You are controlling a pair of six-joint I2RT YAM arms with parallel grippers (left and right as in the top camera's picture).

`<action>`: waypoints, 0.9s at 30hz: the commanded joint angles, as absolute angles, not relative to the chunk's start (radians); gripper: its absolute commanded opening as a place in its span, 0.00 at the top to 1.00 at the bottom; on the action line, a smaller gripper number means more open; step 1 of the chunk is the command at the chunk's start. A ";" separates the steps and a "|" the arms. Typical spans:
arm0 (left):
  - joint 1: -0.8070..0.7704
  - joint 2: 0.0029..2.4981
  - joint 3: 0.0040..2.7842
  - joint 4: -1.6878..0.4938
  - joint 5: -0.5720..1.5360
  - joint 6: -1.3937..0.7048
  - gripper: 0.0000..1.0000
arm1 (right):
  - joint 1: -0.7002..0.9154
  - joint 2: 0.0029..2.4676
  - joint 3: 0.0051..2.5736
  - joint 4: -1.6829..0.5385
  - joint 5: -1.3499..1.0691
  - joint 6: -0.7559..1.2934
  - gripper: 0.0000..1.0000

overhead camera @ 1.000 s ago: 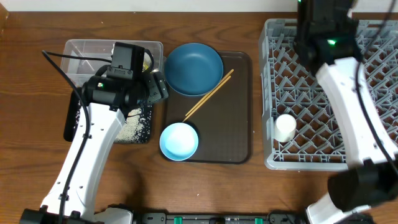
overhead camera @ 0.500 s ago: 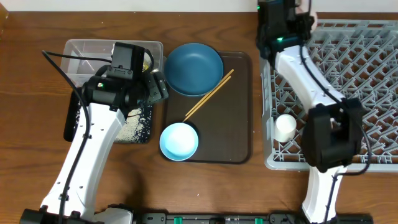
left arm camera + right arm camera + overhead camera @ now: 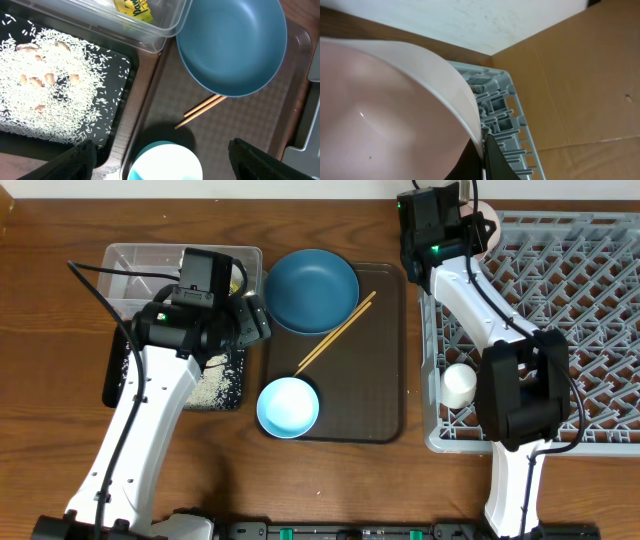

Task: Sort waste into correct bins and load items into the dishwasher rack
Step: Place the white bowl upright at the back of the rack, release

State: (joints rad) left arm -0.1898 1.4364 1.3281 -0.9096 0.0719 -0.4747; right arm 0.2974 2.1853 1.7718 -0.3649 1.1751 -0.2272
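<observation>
My left gripper (image 3: 254, 319) (image 3: 161, 146) is open and empty, hovering beyond and to the left of the small light-blue bowl (image 3: 288, 407) (image 3: 165, 162) on the brown tray. The dark-blue plate (image 3: 311, 290) (image 3: 232, 45) and the chopsticks (image 3: 335, 332) (image 3: 202, 111) lie on that tray too. My right gripper (image 3: 468, 225) (image 3: 482, 150) is shut on the rim of the white bowl with beige inside (image 3: 486, 228) (image 3: 385, 110), at the far left corner of the grey dishwasher rack (image 3: 600, 330) (image 3: 500, 115). The white cup (image 3: 459, 385) stands in the rack. The yellow wrapper (image 3: 132, 7) lies in the clear tub (image 3: 150, 265). Rice (image 3: 50, 90) covers the black tray (image 3: 225, 390). No tissue shows.
The brown serving tray (image 3: 385, 380) (image 3: 260, 130) lies between the bins and the rack. My left arm covers part of both bins in the overhead view. Cardboard (image 3: 580, 75) stands behind the rack.
My right arm has swung left along the rack's far edge to its far left corner, carrying the white bowl. The left arm has not moved.
</observation>
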 commanded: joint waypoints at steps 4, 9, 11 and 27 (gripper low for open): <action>-0.186 1.438 1.339 -0.912 0.066 -0.477 0.13 | 0.257 2.196 1.773 -0.368 1.214 -0.210 0.99; -0.186 1.438 1.339 -0.912 0.066 -0.477 0.13 | 0.256 2.196 1.773 -0.416 1.118 -0.210 0.99; -0.186 1.438 1.339 -0.912 0.066 -0.477 0.13 | 0.262 2.196 1.773 -0.452 1.068 -0.206 0.99; -0.186 1.438 1.339 -0.912 0.066 -0.477 0.13 | 0.367 2.188 1.773 -0.756 1.031 -0.124 0.09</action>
